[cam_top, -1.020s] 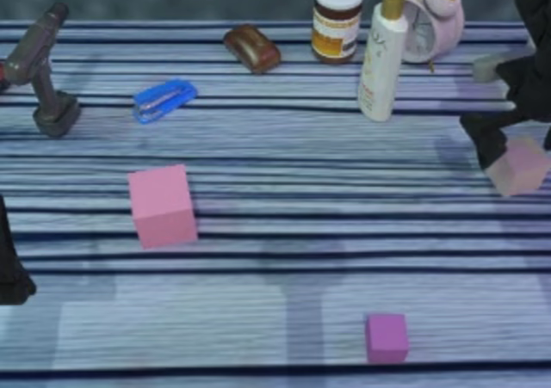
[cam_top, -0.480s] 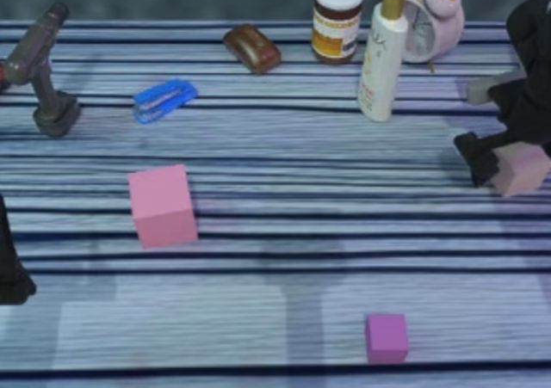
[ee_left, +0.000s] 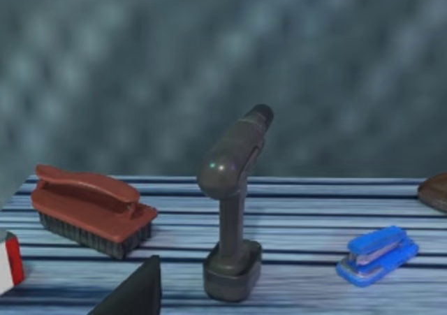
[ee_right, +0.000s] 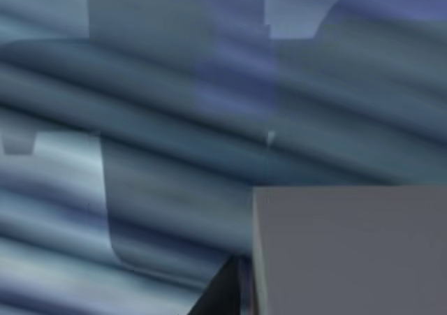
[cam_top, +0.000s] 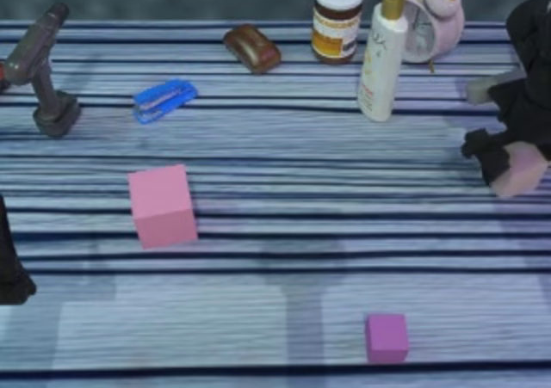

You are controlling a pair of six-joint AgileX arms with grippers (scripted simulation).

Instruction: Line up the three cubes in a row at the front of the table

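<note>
The large pink cube [cam_top: 161, 205] rests left of centre on the striped table [cam_top: 284, 319]. Close to the front edge, right of centre, is the small magenta cube [cam_top: 386, 337]. At the far right edge my right gripper [cam_top: 516, 160] is shut on the peach cube [cam_top: 523, 171], one dark finger [cam_top: 486, 151] pressed on its left side. In the right wrist view that cube [ee_right: 349, 252] fills the lower corner beside a finger [ee_right: 220, 297]. My left gripper [cam_top: 13, 276] is parked at the left edge, open, with one finger [ee_left: 136, 294] showing.
Along the back stand a dark drill [cam_top: 43, 70], a blue stapler [cam_top: 164, 100], a brown rounded block [cam_top: 251, 48], a jar [cam_top: 337, 18], a lotion bottle [cam_top: 381, 57] and a pink alarm clock [cam_top: 430, 14]. A red brush [ee_left: 91, 210] lies left of the drill.
The right gripper's finger has closed in from the left onto the peach cube, which has shifted and tilted slightly. The left arm and the other cubes have not moved.
</note>
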